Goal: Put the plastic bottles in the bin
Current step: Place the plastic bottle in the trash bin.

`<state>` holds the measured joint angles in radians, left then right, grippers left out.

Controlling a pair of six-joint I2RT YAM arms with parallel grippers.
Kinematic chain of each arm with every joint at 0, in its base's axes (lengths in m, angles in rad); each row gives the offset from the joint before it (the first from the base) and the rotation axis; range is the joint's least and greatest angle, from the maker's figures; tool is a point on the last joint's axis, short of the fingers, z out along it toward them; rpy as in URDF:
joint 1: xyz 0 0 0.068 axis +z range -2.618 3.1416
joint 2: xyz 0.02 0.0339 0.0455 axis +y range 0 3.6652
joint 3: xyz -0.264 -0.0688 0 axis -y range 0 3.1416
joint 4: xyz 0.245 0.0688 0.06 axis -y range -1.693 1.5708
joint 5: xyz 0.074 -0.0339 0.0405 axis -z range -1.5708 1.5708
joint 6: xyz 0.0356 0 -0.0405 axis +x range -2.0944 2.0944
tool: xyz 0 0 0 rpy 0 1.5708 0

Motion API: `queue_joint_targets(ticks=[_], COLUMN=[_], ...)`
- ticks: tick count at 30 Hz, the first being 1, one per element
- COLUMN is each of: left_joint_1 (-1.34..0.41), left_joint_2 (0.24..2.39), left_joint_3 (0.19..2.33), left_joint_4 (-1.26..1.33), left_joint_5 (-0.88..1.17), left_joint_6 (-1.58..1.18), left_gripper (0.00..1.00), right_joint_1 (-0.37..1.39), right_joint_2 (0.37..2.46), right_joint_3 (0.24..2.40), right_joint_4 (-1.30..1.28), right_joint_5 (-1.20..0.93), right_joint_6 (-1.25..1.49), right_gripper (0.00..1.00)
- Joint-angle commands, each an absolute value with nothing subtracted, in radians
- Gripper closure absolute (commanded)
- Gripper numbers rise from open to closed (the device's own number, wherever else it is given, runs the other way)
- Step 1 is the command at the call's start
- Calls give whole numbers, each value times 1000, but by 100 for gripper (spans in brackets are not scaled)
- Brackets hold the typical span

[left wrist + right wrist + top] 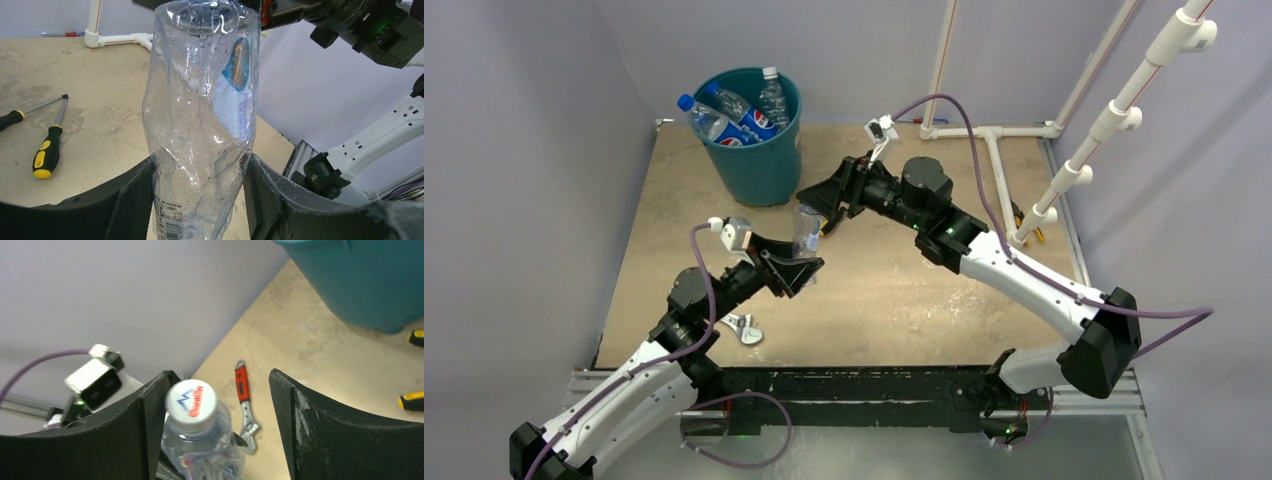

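My left gripper (200, 162) is shut on the lower body of a clear, dented plastic bottle (200, 110) and holds it above the table (894, 290). The bottle (807, 232) points with its white cap (191, 405) at my right gripper (217, 377). That gripper stands open around the cap end: one finger (150, 430) lies close beside the cap, and a wide gap separates the cap from the other. The teal bin (759, 160) stands at the back left with several bottles (734, 115) in it, some with blue labels.
A red-handled wrench (243, 390) lies on the table below the bottle, near the left arm (744, 328). Two yellow-and-black screwdrivers (47, 150) lie near the bin, below my right gripper. The bin wall (360, 280) is close to my right gripper.
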<state>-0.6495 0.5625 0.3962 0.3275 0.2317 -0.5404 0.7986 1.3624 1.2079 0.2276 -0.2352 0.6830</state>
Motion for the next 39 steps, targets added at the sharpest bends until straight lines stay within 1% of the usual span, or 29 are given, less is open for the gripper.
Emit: queue_joint_targets(ticks=[1, 4, 6, 9, 13, 14, 15, 16, 18, 19, 22, 24, 28, 33, 36, 39], left_joint_1=[-652, -652, -652, -652, -652, -652, -652, -652, -652, -653, -652, -653, -652, -653, -652, -652], left_joint_2=[553, 552, 552, 556, 557, 556, 553, 554, 560, 561, 532, 484, 393, 293, 222, 158], left_joint_3=[409, 412, 414, 416, 421, 423, 428, 438, 473, 493, 539, 545, 583, 661, 693, 700], left_joint_4=[363, 356, 353, 348, 329, 321, 305, 274, 182, 121, -15, -82, -236, -438, -521, -547], left_joint_5=[233, 227, 222, 216, 192, 180, 152, 123, 54, 14, -108, -177, -310, -537, -665, -734], left_joint_6=[-544, -542, -540, -540, -543, -543, -543, -546, -548, -558, -586, -622, -676, -757, -791, -788], left_gripper=[82, 83, 83, 84, 85, 84, 81, 72, 48, 38, 20, 7, 1, 1, 1, 2], right_joint_1=[806, 813, 819, 829, 833, 833, 833, 833, 833, 833, 832, 832, 831, 830, 829, 817], right_joint_2=[1374, 1383, 1388, 1395, 1396, 1395, 1392, 1386, 1365, 1349, 1303, 1283, 1282, 1334, 1440, 1586], right_joint_3=[1267, 1282, 1294, 1304, 1309, 1311, 1311, 1312, 1303, 1295, 1292, 1310, 1381, 1455, 1545, 1701], right_joint_4=[144, 127, 115, 101, 94, 92, 91, 92, 118, 137, 187, 205, 243, 428, 507, 485], right_joint_5=[-250, -259, -262, -269, -286, -288, -287, -286, -281, -269, -226, -194, -99, -7, 57, 86], right_joint_6=[637, 629, 622, 615, 618, 618, 620, 620, 616, 614, 606, 577, 481, 400, 329, 285], right_gripper=[25, 32, 39, 57, 86, 97, 100, 100, 100, 100, 100, 100, 100, 100, 100, 100])
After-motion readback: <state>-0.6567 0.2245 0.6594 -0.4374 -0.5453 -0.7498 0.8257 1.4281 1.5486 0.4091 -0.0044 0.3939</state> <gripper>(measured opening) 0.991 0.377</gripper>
